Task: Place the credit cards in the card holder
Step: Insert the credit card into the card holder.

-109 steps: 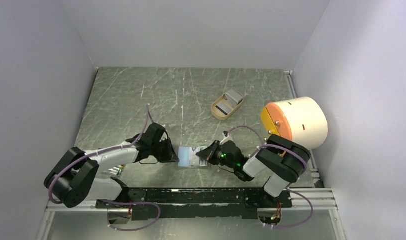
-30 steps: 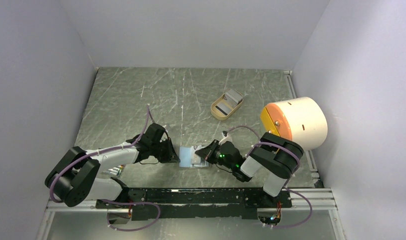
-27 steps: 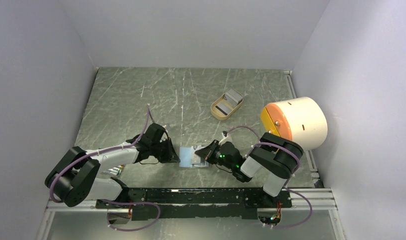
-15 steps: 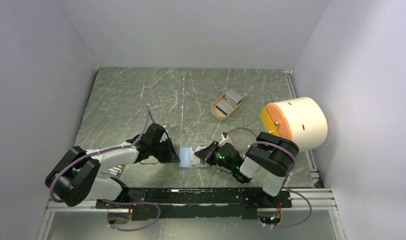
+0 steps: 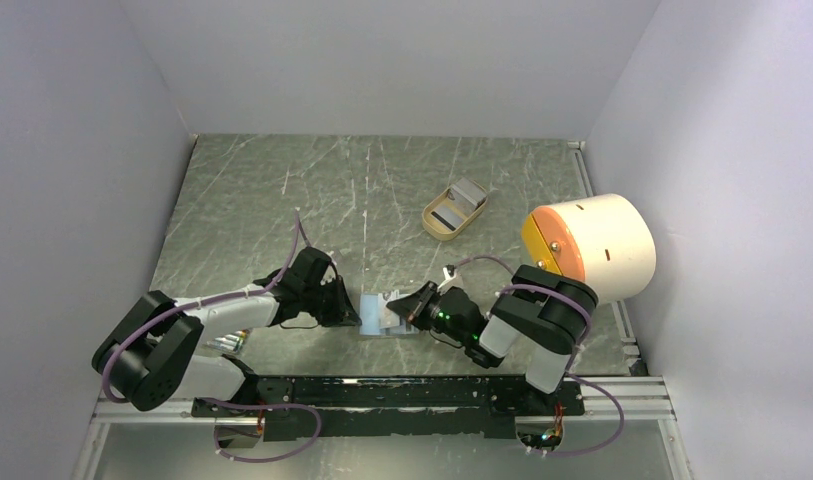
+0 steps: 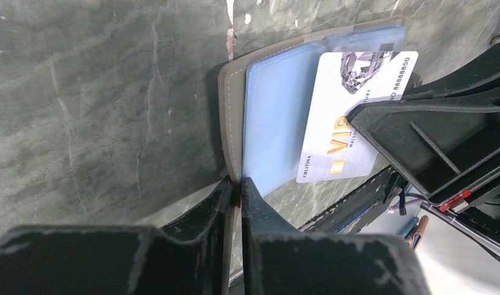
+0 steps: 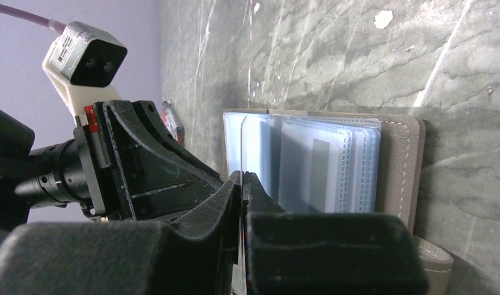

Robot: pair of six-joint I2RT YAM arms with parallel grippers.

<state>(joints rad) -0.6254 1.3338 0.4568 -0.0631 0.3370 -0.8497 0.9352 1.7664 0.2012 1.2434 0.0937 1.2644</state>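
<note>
**Obscured items.** In the top view, left of the card holder (image 5: 378, 312), a few silver sticks (image 5: 229, 343) show beside the left arm, which covers most of them. The two grippers mask much of the card holder from above, so only a pale blue patch shows between them. In the left wrist view, the card holder (image 6: 273, 117) runs behind the right gripper's black fingers (image 6: 432, 123) at one corner. The same fingers cover one end of the card (image 6: 352, 110). In the right wrist view, the card is edge-on between the fingers and hard to make out. The frame cuts off the lower corner of the card holder (image 7: 400, 166). Beyond the card holder and to its right, a tan tray (image 5: 454, 213) holds a grey item too small to identify.

**Positions.** The card holder lies open on the table (image 5: 282, 190), between the two arms.

- The left gripper (image 5: 348, 312) (image 6: 238, 183) is clamped on the left edge of the card holder. One finger sits on each side of the olive-grey cover.
- The card is white with "VIP" in gold and lies tilted across the blue inner sleeves. Whether its edge has entered a sleeve cannot be told.
- The right gripper (image 5: 410, 311) (image 7: 242, 178) is pinched narrow on the right end of the card, over the card holder.
- A cream cylinder (image 5: 592, 247) with an orange face lies on its side, well to the right of the card holder.
</note>
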